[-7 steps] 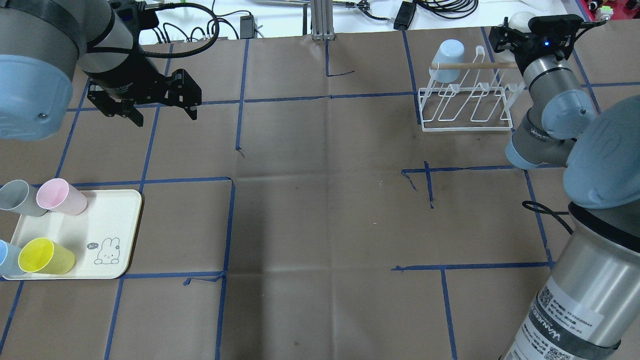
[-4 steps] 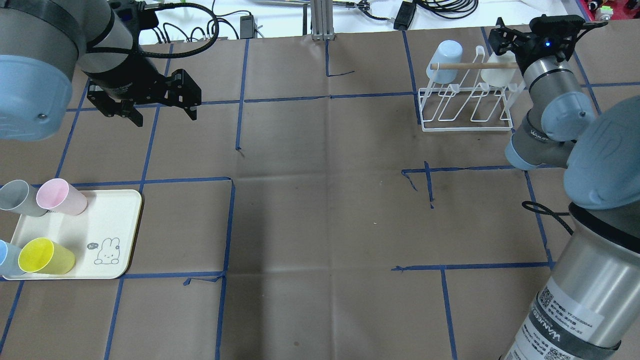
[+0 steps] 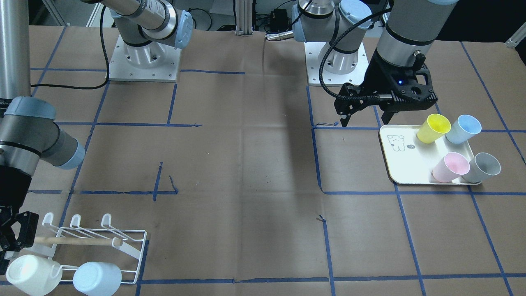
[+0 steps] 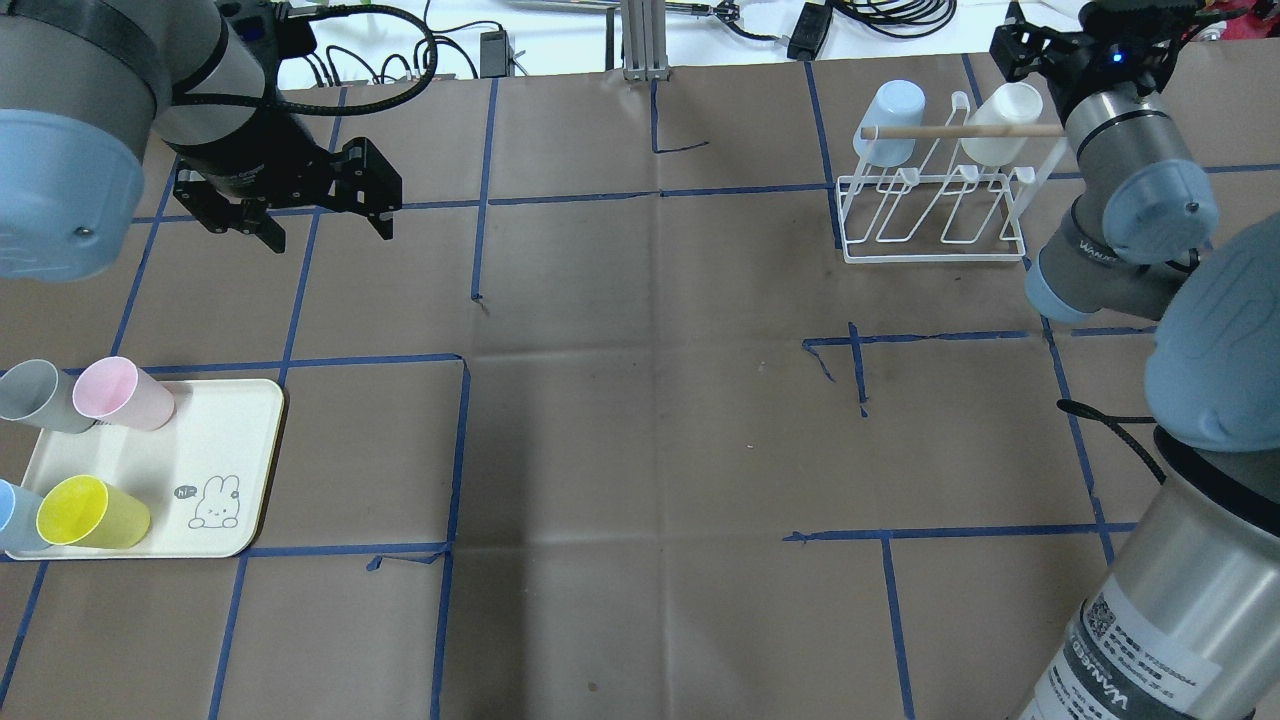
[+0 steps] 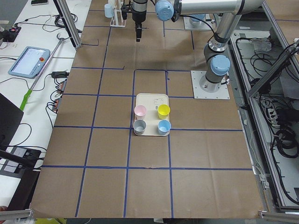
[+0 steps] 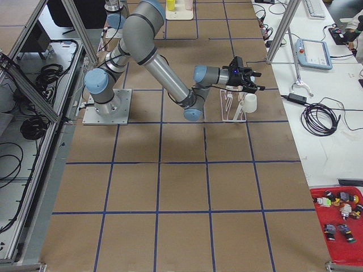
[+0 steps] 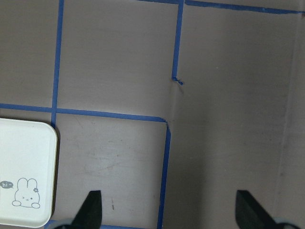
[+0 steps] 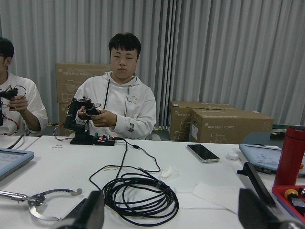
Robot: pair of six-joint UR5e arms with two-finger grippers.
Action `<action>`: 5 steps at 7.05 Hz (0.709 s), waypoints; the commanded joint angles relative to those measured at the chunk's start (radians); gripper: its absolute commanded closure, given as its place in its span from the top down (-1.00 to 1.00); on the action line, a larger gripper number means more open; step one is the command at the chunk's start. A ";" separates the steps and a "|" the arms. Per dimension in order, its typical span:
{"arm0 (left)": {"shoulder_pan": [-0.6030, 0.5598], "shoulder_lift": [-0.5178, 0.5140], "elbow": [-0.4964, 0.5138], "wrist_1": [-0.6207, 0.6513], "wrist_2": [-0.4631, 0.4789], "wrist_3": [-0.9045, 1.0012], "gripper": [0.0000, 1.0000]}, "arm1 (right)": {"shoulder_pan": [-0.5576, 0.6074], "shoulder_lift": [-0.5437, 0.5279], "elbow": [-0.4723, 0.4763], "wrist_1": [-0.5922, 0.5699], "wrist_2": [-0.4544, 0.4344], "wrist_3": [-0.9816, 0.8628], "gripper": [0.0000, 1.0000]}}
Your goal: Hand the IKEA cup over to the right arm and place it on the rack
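Note:
The white wire rack [image 4: 935, 215] with its wooden dowel [image 4: 960, 131] stands at the far right. A white cup [image 4: 1000, 125] hangs mouth down on its right end and a pale blue cup [image 4: 893, 120] on its left end. Both also show in the front view, the white cup [image 3: 28, 273] next to the blue cup [image 3: 97, 277]. My right gripper [image 4: 1012, 48] is open and empty, just beyond the white cup and apart from it; its wrist view [image 8: 171, 214] looks past the table. My left gripper [image 4: 300, 215] is open and empty, hovering far left.
A cream tray [image 4: 235, 440] with a rabbit print lies near left, holding grey [image 4: 30, 395], pink [image 4: 120, 392], yellow [image 4: 90, 512] and blue [image 4: 10, 515] cups standing upright. Operators sit beyond the far edge, with cables on their white desk [image 8: 143, 176].
The right gripper brought the white cup down onto the rack's right end, let it go and rose almost straight up. The left arm has not moved.

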 commanded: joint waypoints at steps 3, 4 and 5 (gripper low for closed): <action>0.000 -0.002 0.000 0.000 -0.001 0.000 0.99 | 0.006 -0.232 -0.008 0.519 0.000 0.010 0.99; 0.000 -0.002 0.000 -0.008 -0.003 0.008 1.00 | 0.019 -0.312 -0.007 0.769 0.000 0.010 0.99; 0.000 -0.005 0.000 -0.024 -0.001 0.014 1.00 | 0.048 -0.381 -0.007 1.022 -0.002 0.008 0.99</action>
